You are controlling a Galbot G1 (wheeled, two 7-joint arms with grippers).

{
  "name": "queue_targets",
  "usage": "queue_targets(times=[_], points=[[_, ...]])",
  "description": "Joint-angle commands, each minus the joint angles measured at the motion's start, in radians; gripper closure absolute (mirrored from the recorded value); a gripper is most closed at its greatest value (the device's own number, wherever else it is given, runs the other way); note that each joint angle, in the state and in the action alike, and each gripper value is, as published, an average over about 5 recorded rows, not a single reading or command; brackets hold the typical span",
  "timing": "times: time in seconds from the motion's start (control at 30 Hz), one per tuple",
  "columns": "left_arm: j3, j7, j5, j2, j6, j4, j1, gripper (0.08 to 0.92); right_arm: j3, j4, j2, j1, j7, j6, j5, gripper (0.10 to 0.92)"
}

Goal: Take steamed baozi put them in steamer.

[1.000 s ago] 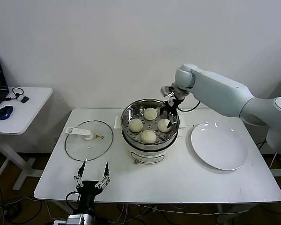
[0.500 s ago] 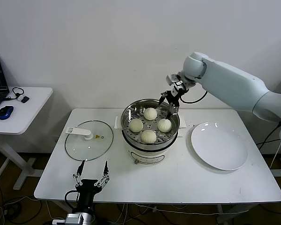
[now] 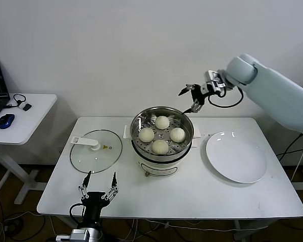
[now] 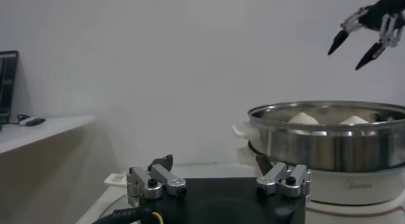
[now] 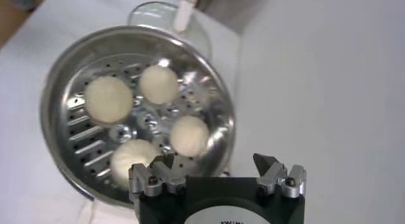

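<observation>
Several cream-white steamed baozi [image 3: 162,122] lie on the perforated floor of the shiny steel steamer [image 3: 136,121] at the table's middle. My right gripper [image 3: 186,102] hangs open and empty in the air above and behind the steamer's right rim. Its wrist view looks down on the steamer [image 5: 57,86] and the baozi [image 5: 109,99], with the gripper [image 5: 215,161] wide open and nothing between its fingers. My left gripper [image 3: 101,176] is parked open at the table's front edge. From there the left gripper [image 4: 215,165] faces the steamer [image 4: 329,143].
A flat glass lid [image 3: 96,150] with a white handle lies left of the steamer. A round white plate [image 3: 236,156] sits bare to its right. A side table [image 3: 35,113] at far left carries a blue mouse [image 3: 6,121] and a laptop.
My right gripper has risen out of the steamer and moved up and to the right, staying open. The baozi it hovered over stays in the basket. The left arm has not moved.
</observation>
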Motion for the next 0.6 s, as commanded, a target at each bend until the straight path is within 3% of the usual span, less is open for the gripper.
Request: queue_targets(times=[0.03,0.2,0.6], points=[[0.001,-0.001,0.005,0.0,-0.002,0.001,0.006,0.177,0.503,0.241,-0.268,-0.467,0.306,0.004,0.021,0.203],[0.003,-0.002,0.01,-0.003,-0.003,0.003,0.007,0.177,0.803,0.345,-0.269,-0.81,0.425,0.029,0.022,0.203],[0.008,-0.007,0.041,-0.019,-0.012,0.001,0.032,0.177,1.337,0.472,0.022,-1.403,0.636,0.119,0.079,0.203]])
